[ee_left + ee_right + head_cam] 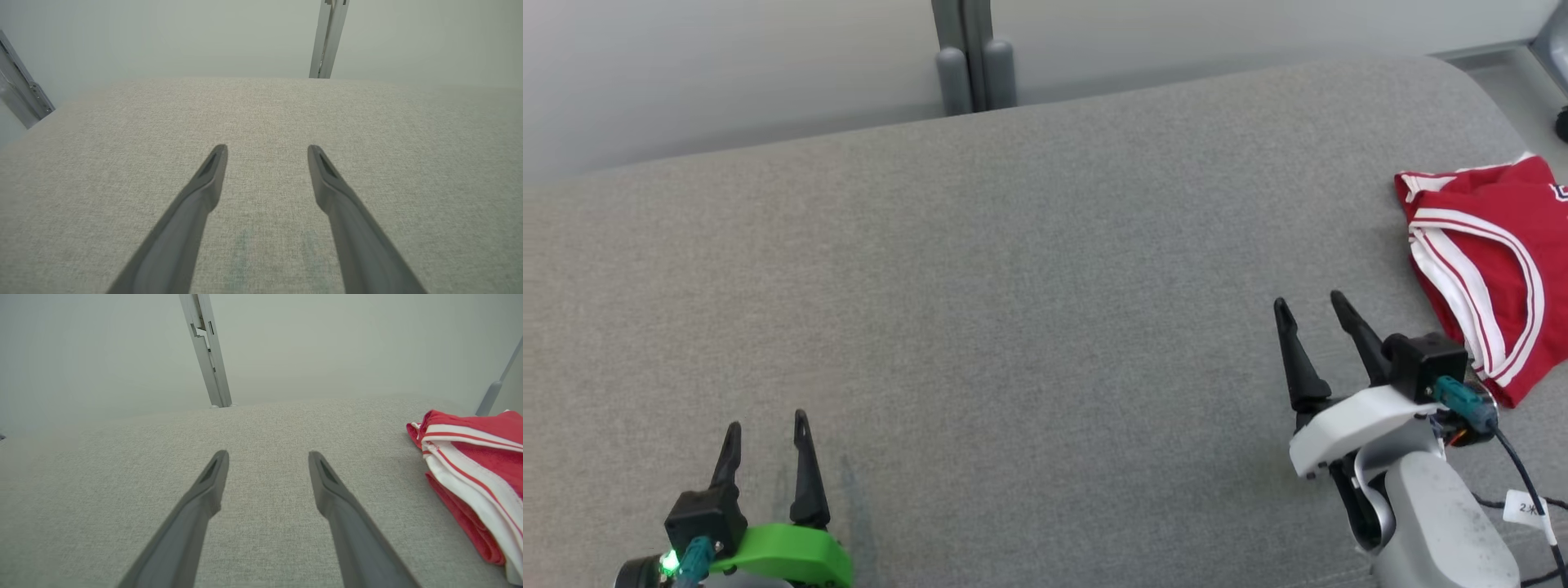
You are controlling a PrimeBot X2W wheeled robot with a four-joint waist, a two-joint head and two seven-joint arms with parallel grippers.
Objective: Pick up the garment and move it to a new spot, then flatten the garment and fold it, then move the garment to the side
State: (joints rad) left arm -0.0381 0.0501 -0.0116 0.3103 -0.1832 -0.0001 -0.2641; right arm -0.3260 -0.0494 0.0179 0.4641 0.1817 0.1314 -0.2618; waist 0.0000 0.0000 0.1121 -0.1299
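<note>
**A:** Head view, nearest first: left tool (767, 419) at lower left, right tool (1309, 299) at lower right. Both have their dark fingers spread wide and empty over the grey fabric-covered table (1013, 286).

**B:** And the garment?

**A:** The red fabric garment with white stripes (1494, 269) lies in folded layers at the table's right edge, near the right tool.

**B:** Which step?

**A:** Probably the last: it looks folded and set aside. Next, the arms only need to keep clear.

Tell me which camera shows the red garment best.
Head view: the red garment lies folded on the grey cushion, far right, mostly in frame. Right wrist view catches one striped edge; left wrist view faces bare cushion.
</note>
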